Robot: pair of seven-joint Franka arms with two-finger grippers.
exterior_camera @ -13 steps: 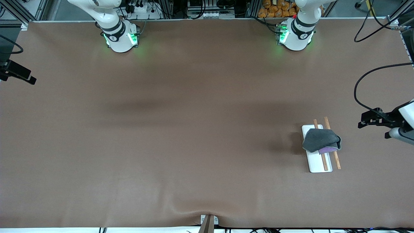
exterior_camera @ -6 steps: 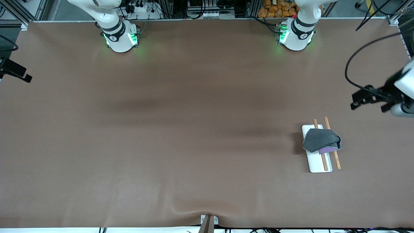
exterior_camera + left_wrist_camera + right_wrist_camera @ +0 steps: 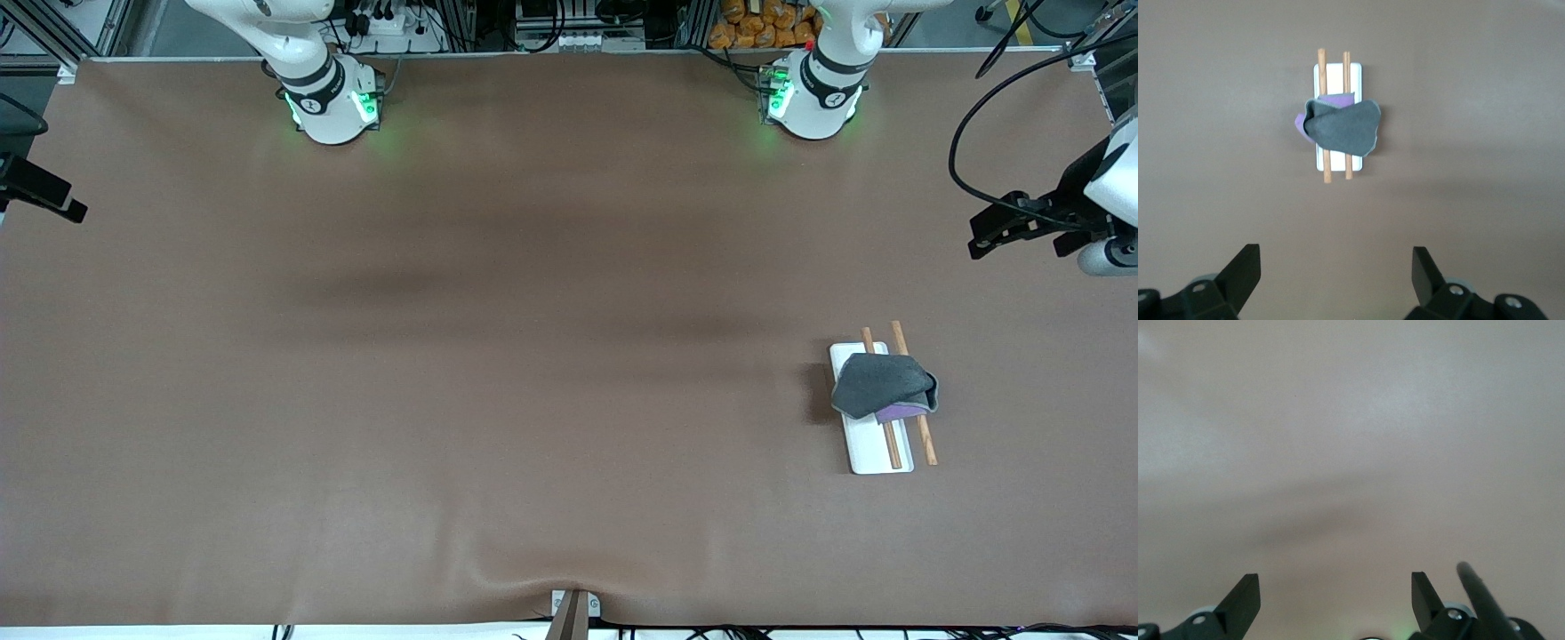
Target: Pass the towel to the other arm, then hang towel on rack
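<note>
Table [image 3: 498, 356] of plain brown stretches wide, and the rack [image 3: 872, 449] serves as the landmark, standing toward the left arm's end of it. Draped over the rack's two wooden rods [image 3: 1327, 167] lies the towel [image 3: 882, 384], grey face up with a purple corner showing, touching both rods and free of either claw. The left gripper [image 3: 1336, 273] hangs in the air well apart from the rack, over bare table by the left arm's end, fingers spread wide with nothing between them. The right gripper [image 3: 1336, 593] waits over bare table well away from the rack, by the right arm's end, its fingers likewise parted and empty. By the look of it the hanging is done; what remains is likely only pulling the arms clear without snagging the cloth.
</note>
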